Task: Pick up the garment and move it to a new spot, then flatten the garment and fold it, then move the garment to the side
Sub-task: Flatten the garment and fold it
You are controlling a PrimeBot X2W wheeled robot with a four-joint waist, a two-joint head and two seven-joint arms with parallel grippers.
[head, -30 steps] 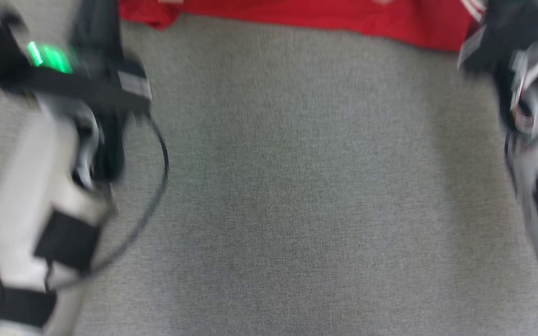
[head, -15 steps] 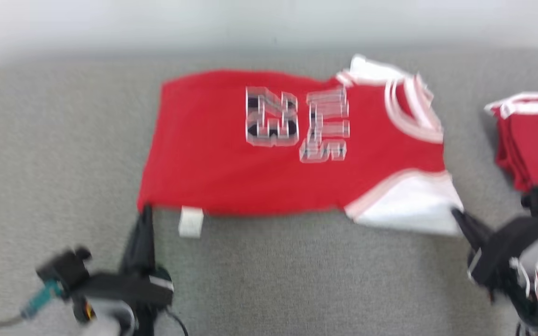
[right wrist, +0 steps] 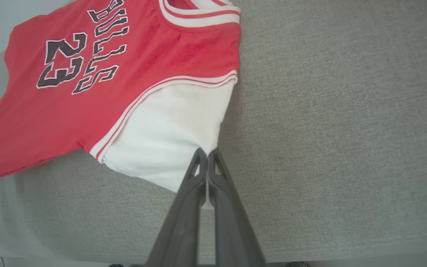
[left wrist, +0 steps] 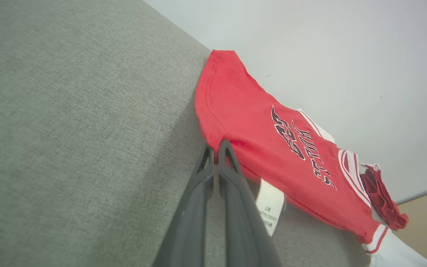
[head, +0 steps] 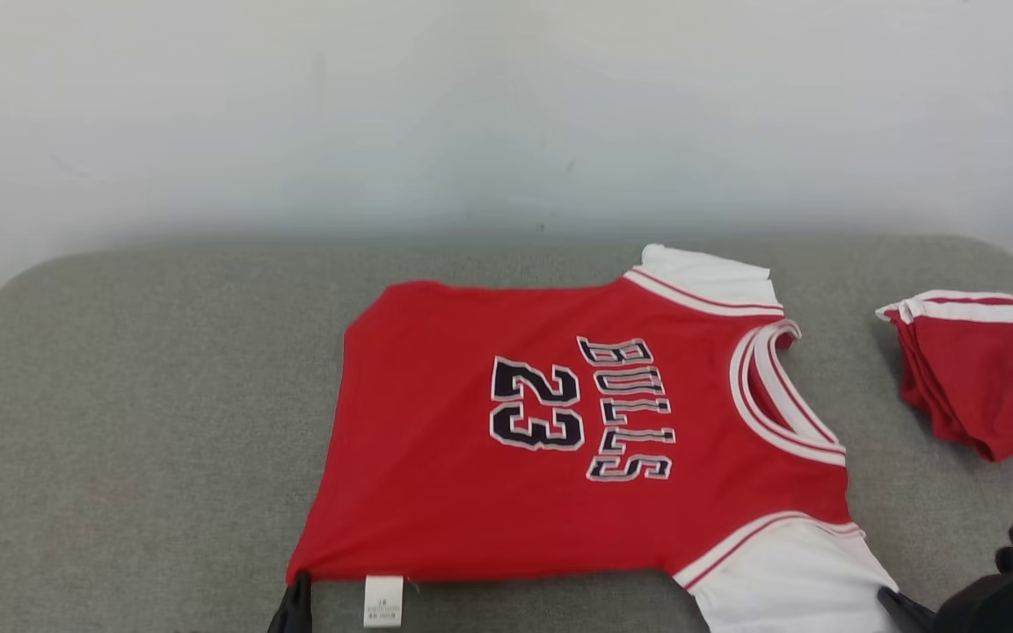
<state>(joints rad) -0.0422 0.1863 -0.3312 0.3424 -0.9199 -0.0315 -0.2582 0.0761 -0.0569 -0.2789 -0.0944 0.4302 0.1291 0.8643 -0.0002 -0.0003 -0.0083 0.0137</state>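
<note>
Head view: the jersey (head: 577, 440) lies spread out, print up, mid grey table (head: 137, 422), so placing and flattening look pretty much done to me. Another folded red piece (head: 972, 378) sits well off to its right. The left gripper (head: 295, 602) is at the hem corner and the right gripper (head: 889, 602) at the white sleeve.

Left wrist view: jaws pinched together on that hem corner, beside the white label (left wrist: 271, 207).

Right wrist view: jaws closed tight on the sleeve edge.

Folding and shifting aside aren't done yet.
</note>
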